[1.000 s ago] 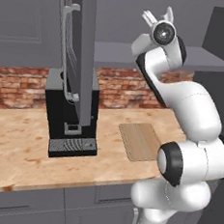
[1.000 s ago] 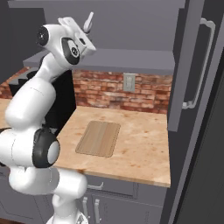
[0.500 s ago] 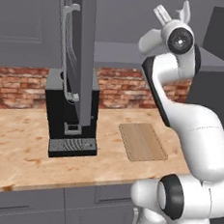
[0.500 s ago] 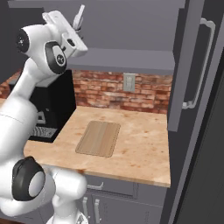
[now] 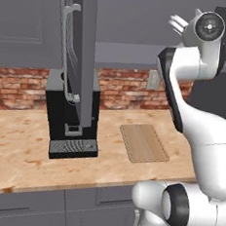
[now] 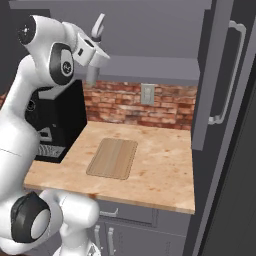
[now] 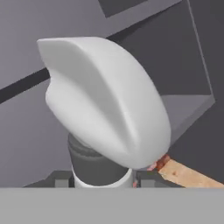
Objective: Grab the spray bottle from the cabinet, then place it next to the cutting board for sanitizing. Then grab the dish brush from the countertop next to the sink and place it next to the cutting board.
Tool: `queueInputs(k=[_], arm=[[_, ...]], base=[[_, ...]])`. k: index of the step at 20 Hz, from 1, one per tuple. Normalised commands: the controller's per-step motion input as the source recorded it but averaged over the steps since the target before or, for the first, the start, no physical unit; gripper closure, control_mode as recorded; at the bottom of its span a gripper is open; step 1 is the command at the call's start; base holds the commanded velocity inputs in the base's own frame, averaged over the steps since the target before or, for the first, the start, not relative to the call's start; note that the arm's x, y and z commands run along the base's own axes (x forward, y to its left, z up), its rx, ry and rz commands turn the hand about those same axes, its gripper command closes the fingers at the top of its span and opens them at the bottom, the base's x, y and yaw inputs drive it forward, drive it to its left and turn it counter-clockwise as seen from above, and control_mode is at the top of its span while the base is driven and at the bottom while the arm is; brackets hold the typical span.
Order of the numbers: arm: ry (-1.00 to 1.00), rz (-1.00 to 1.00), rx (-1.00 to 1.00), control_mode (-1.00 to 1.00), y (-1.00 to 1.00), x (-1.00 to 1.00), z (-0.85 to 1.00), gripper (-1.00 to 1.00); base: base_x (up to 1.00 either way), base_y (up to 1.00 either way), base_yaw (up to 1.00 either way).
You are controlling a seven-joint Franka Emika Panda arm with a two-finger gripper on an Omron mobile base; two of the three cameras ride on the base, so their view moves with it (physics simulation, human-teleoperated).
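Note:
My gripper (image 6: pixel 94 52) is shut on the spray bottle (image 6: pixel 99 26), held high in front of the open cabinet's grey shelf (image 6: pixel 150 67). The bottle's pale trigger head (image 7: pixel 109 105) looms close in the hand view, its neck between my fingertips. In the left base view the bottle (image 5: pixel 178 22) sticks out of the hand (image 5: pixel 185 31) at the upper right. The light-wood cutting board (image 5: pixel 144 143) (image 6: pixel 112 158) lies flat on the countertop (image 5: pixel 23 150) below and in front of the gripper. The dish brush and the sink are out of view.
A black coffee machine (image 5: pixel 70 116) (image 6: pixel 55 125) stands on the counter left of the board. The cabinet's open door (image 5: pixel 74 57) hangs over it. A second tall grey door (image 6: pixel 220 75) bounds the counter's right end. A wall outlet (image 6: pixel 147 93) sits in the brick backsplash.
The arm has swung to the right in the left base view and its wrist has turned. The bottle stays gripped, still high by the shelf.

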Motion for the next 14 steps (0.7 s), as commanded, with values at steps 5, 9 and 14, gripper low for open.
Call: queueInputs(k=[5,9,14], arm=[[0.01,0.00,-0.17,-1.00,-0.36,-0.97,-0.48,1.00],[-0.03,0.00,-0.24,-1.00,-0.24,-0.94,-0.72,1.00],[-0.01,0.00,-0.29,-1.00,-0.04,-0.31,-0.92,1.00]], base=[[0.00,0.00,0.00],[0.00,0.00,0.00],[0.00,0.00,0.00]])
